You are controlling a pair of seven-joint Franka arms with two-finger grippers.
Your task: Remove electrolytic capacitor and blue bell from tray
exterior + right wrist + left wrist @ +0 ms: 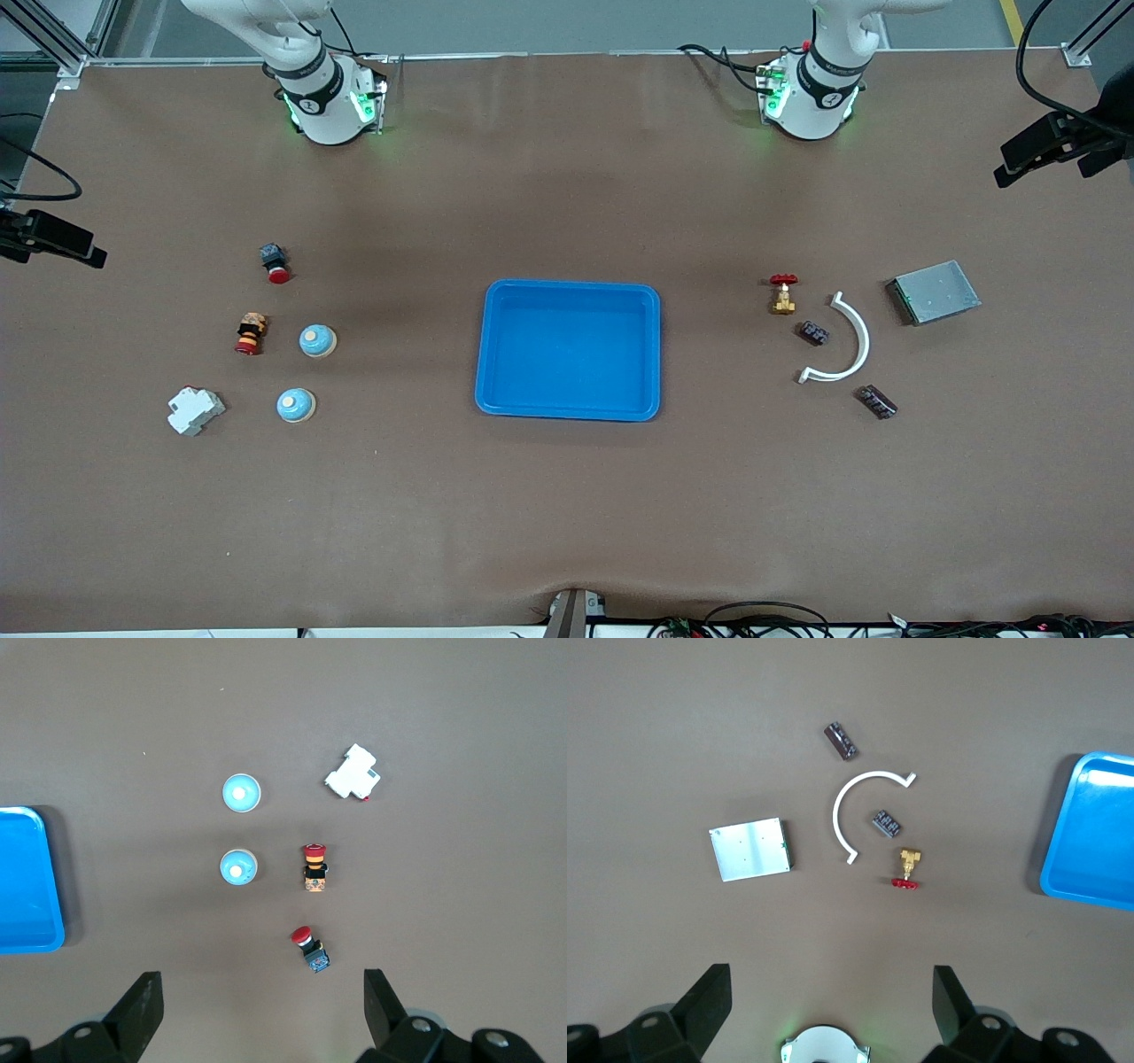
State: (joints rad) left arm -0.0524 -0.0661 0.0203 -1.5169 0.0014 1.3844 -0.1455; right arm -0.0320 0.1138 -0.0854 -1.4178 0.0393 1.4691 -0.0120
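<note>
Two blue bells (317, 340) (295, 405) sit toward the right arm's end of the table, and both show in the right wrist view (238, 866) (241, 793). Two small dark capacitors (813, 333) (876, 401) lie toward the left arm's end, and both show in the left wrist view (887, 823) (841, 740). A blue tray (567, 287) stands empty at the middle. My left gripper (831, 1001) is open and empty, high over the table near its base. My right gripper (263, 1001) is likewise open and empty. Both grippers show in the front view.
Near the bells are a red push button (275, 262), a red and yellow button (251, 334) and a white breaker (195, 410). Near the capacitors are a brass valve with a red wheel (783, 294), a white curved strip (863, 341) and a grey metal box (934, 291).
</note>
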